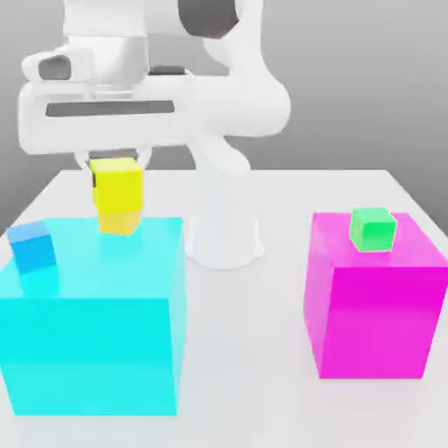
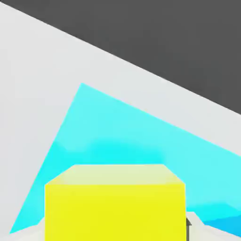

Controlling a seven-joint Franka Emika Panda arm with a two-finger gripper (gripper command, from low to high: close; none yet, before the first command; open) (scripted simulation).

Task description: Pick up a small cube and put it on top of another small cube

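The hand grips the lemon-yellow cube, seemingly resting on the golden cube.

Open table between cyan block and magenta block, robot base behind the gap

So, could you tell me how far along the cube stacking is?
Done: the lemon-yellow cube is picked up, with the gripper shut on it. In hand: it sits directly above the golden cube on the cyan block, seemingly touching. Left: release and withdraw.
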